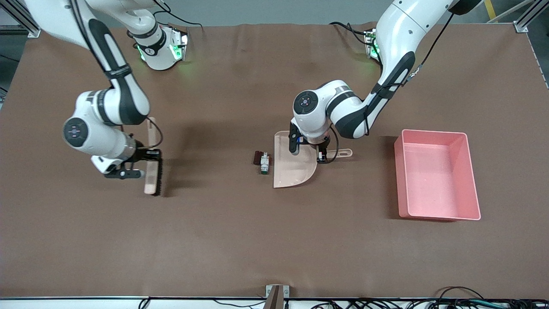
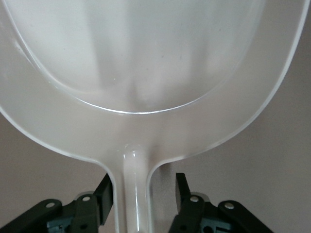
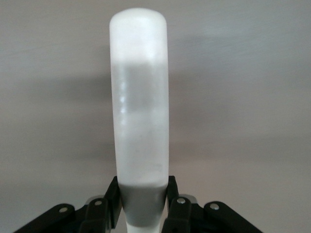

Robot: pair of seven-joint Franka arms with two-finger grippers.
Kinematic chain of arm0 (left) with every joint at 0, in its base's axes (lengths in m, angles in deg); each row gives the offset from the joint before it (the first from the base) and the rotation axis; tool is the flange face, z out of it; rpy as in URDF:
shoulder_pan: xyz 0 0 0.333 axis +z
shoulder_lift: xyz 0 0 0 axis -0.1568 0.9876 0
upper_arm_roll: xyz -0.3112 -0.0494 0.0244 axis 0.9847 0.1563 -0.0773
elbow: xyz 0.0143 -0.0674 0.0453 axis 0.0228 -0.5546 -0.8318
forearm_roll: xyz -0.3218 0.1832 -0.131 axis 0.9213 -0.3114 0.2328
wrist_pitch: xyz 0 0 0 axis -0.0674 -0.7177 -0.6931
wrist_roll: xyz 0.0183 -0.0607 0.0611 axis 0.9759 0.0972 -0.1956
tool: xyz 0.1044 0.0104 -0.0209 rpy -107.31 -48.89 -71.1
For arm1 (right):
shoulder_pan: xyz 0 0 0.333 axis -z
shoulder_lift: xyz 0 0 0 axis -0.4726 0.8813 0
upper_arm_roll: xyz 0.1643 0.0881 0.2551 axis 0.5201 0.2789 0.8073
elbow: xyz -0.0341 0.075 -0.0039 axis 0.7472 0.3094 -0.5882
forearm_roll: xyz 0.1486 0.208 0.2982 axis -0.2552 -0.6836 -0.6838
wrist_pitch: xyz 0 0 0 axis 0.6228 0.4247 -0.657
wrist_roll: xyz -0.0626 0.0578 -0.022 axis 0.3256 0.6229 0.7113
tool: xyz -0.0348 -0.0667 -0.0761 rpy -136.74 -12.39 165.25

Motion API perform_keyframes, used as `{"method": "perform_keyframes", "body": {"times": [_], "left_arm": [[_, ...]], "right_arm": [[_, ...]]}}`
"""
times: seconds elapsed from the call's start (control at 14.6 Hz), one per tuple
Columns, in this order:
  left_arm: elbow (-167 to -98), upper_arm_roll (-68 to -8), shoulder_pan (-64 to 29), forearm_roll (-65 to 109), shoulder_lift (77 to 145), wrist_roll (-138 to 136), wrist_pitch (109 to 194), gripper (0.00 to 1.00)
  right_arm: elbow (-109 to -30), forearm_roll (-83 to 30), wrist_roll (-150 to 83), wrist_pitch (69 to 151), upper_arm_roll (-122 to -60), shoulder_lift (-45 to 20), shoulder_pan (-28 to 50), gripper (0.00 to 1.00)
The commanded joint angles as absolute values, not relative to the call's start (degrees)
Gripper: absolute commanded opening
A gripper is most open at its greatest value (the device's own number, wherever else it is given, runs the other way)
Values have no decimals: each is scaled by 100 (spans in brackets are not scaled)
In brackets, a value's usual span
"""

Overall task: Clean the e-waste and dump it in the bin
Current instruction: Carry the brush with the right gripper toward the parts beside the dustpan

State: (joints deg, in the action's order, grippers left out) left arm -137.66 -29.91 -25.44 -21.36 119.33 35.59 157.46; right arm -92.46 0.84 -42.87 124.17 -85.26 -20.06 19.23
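The e-waste lies mid-table: a white-grey component [image 1: 265,163] and, touching it, a dark brown-red block [image 1: 258,157], just off the straight lip of the beige dustpan [image 1: 294,167]. My left gripper [image 1: 321,154] stands open astride the dustpan's handle [image 2: 136,194]; one finger [image 2: 182,187] is still clear of it. In the left wrist view the left gripper [image 2: 144,191] looks into the pan's scoop [image 2: 146,63]. My right gripper [image 1: 148,162] is shut on the beige brush [image 1: 152,176], bristles down, toward the right arm's end. The brush handle [image 3: 140,97] sticks out past the right gripper [image 3: 142,194]. The pink bin [image 1: 433,176] sits toward the left arm's end.
Brown cloth [image 1: 240,240] covers the whole table. A small bracket [image 1: 276,296] sits at the table edge nearest the front camera, with cables along that edge.
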Motion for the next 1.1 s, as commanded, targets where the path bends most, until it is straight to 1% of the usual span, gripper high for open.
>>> {"method": "perform_keyframes", "body": {"times": [0.0,0.14,0.27,0.55,0.75,0.89,1.03], "left_arm": [[-13686,-2974,-2528,-2252,11993,3541,15790,51],[-13677,-2974,-2519,-2252,11993,3549,15790,49],[-13634,-2974,-2510,-2252,12002,3576,15790,48],[-13563,-2982,-2510,-2261,12064,3585,15790,45],[-13563,-2982,-2519,-2269,12072,3585,15790,43],[-13563,-2982,-2528,-2305,12073,3585,15790,41],[-13554,-2982,-2528,-2313,12081,3585,15790,38]], "right_arm": [[-9370,-590,-4526,12627,-8583,-2123,1329,1],[-9467,-787,-5085,13109,-8583,-2079,863,1],[-9528,-787,-5990,13707,-8600,-2035,91,1],[-9555,-787,-6845,14376,-8600,-1728,-728,1],[-9503,-778,-7390,14947,-8609,-1315,-1098,1],[-9415,-778,-7751,14984,-8609,-1139,-1266,1],[-9388,-778,-7901,14993,-8609,-1094,-1371,1]]}}
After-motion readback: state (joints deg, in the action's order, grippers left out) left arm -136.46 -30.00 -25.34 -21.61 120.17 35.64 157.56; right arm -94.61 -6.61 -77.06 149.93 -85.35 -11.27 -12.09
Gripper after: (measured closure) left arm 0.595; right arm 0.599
